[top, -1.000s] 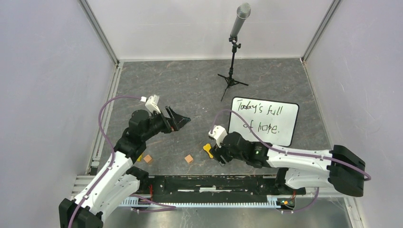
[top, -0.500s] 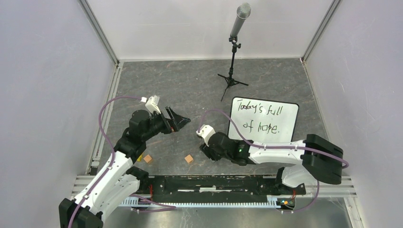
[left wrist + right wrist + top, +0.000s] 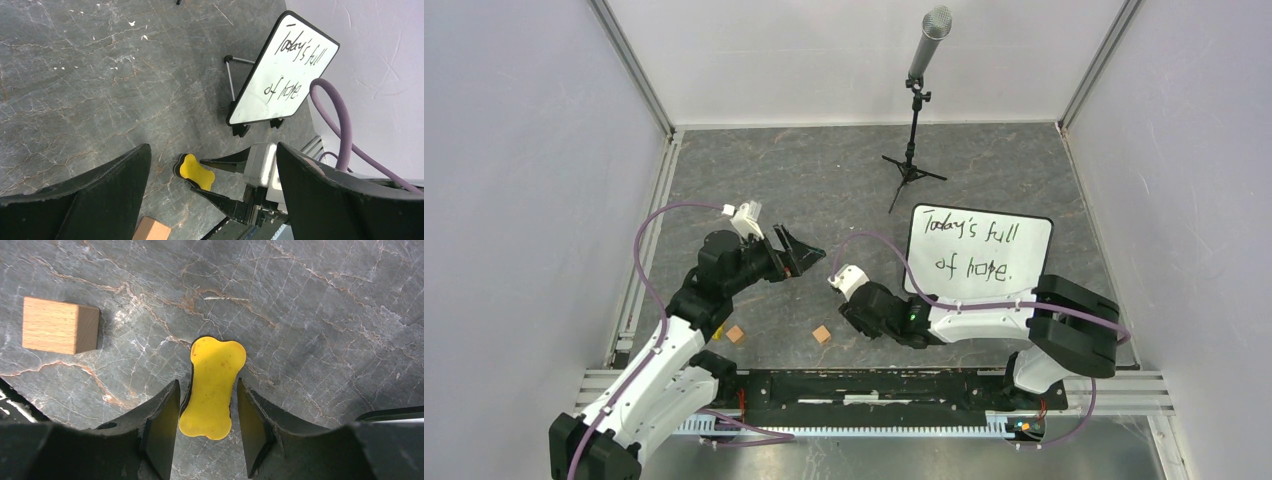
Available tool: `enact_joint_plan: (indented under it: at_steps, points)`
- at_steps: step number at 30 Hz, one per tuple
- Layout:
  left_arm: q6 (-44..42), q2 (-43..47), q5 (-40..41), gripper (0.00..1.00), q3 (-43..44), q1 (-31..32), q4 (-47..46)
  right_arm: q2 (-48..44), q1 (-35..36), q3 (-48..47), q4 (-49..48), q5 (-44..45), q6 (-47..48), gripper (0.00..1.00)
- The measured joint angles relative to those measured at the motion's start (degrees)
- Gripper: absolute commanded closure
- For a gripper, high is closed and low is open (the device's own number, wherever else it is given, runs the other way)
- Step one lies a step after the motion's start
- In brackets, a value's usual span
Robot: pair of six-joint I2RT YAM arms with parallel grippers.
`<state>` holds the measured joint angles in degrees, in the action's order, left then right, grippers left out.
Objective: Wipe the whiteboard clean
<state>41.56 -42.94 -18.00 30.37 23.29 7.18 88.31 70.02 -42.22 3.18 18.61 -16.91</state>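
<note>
The whiteboard (image 3: 979, 255) stands tilted at the right with black handwriting on it; it also shows in the left wrist view (image 3: 282, 75). A yellow bone-shaped eraser (image 3: 212, 385) lies flat on the grey floor. My right gripper (image 3: 207, 385) is open, with one jaw on each side of the eraser and narrow gaps between. In the top view my right gripper (image 3: 856, 318) hides the eraser. The left wrist view shows the eraser (image 3: 196, 171) between the right fingers. My left gripper (image 3: 804, 250) is open and empty, above the floor to the left of it.
Two small wooden blocks (image 3: 736, 334) (image 3: 822, 334) lie near the front edge; one (image 3: 60, 325) is just left of the eraser. A microphone on a tripod stand (image 3: 914, 130) stands at the back. Walls enclose the floor on three sides.
My right arm has swung left and forward, bringing its gripper over the eraser, which now is hidden in the top view. The left arm has barely moved.
</note>
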Motion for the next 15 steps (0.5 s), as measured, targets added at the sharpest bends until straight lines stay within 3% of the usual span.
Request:
enact_joint_plan:
  at_steps: [7,11,15]
  points:
    - [0.0,-1.07,0.0,0.0,-0.17,0.0,-0.09,0.79,0.0,0.0,-0.13,0.74,0.0,0.6]
    - [0.0,-1.86,0.04,0.0,-0.46,0.0,-0.5,0.57,0.0,0.04,-0.96,1.57,0.02,0.75]
    - [0.02,-3.63,0.2,0.0,-0.46,0.0,-2.47,-1.22,0.0,0.63,-2.03,3.06,0.24,0.78]
